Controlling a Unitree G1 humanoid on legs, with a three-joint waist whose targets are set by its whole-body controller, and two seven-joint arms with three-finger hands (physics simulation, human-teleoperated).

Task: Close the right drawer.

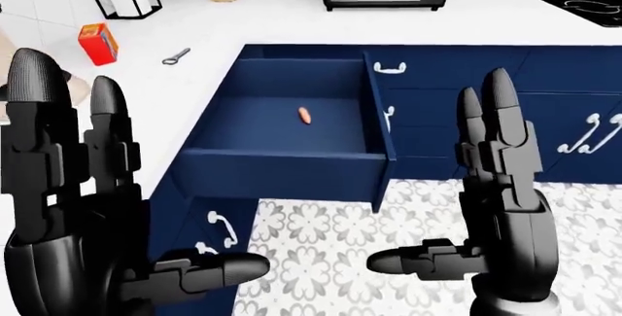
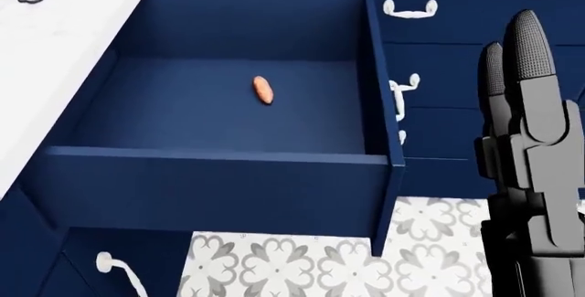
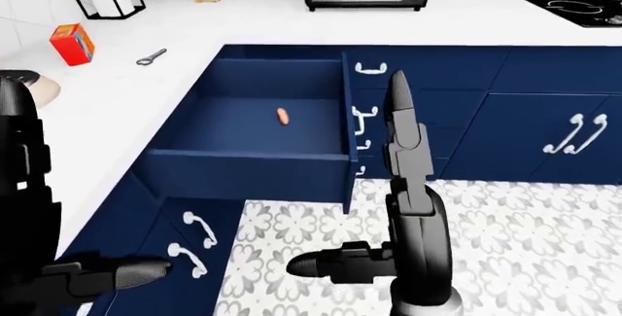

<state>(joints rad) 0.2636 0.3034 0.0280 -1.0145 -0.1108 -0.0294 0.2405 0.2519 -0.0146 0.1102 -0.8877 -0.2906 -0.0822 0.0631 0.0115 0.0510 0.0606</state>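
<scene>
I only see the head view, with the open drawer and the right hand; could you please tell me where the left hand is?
Observer: The left hand is up at the left edge of the left-eye view, fingers open, holding nothing, clear of the drawer.
Operator: Thanks; is the right thumb tucked in?
Observer: No, the right hand has its thumb out sideways, over the patterned floor.
Operator: Anything beside the opener on the counter?
Observer: A red box, to its left.

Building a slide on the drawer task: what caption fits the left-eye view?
Both open hands, left hand and right hand, raised before the open drawer holding a small orange item.
</scene>
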